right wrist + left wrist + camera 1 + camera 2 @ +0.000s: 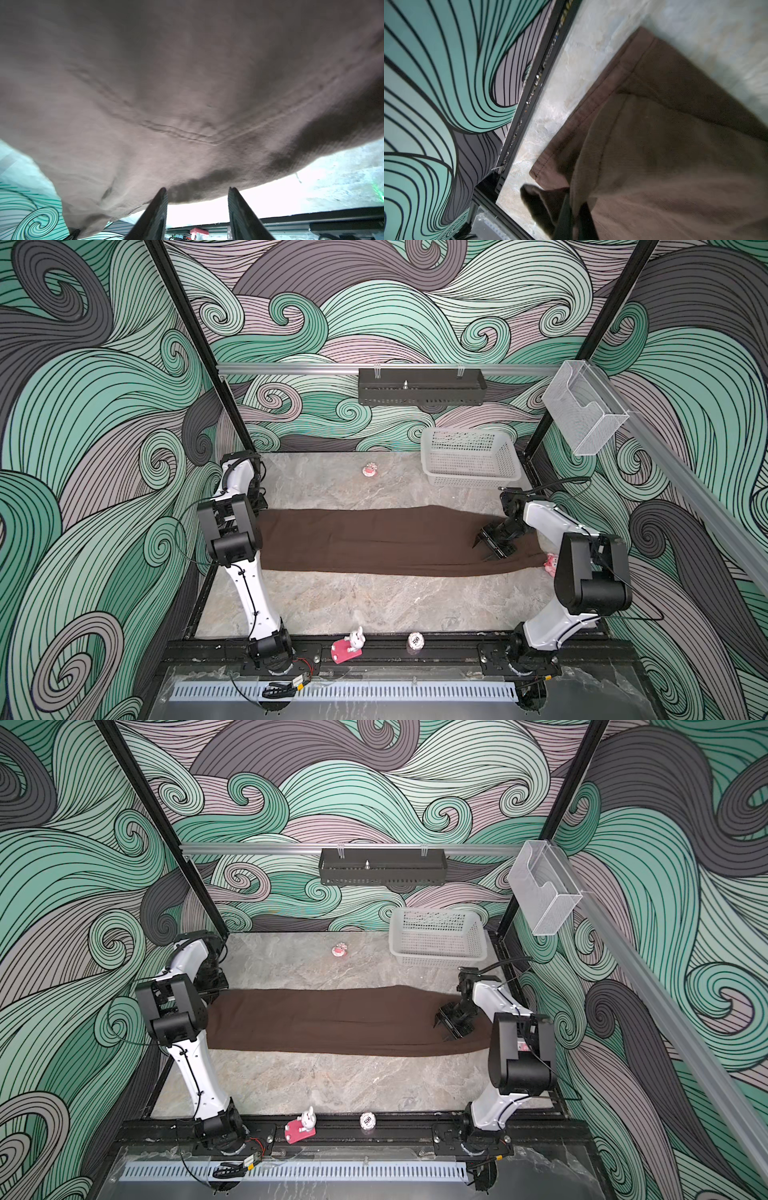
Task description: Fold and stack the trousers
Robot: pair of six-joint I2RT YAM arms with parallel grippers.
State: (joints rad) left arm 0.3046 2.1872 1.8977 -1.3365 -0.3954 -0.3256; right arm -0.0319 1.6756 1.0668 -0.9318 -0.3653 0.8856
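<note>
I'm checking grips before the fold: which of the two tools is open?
The right tool, over the trousers' right end: its jaws stand apart, clamping nothing. The left tool is shut on cloth at the other end.

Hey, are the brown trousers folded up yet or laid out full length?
Laid out full length: in both top views the trousers lie as one long flat band across the table, no crosswise fold.

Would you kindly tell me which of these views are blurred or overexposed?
Right wrist view: the table glares to white beyond the open right claw, and the trousers fill the frame, soft. Left wrist view: the nearest cloth is blurred; the hem stitching is readable. Both top views: sharp, evenly lit.
</note>
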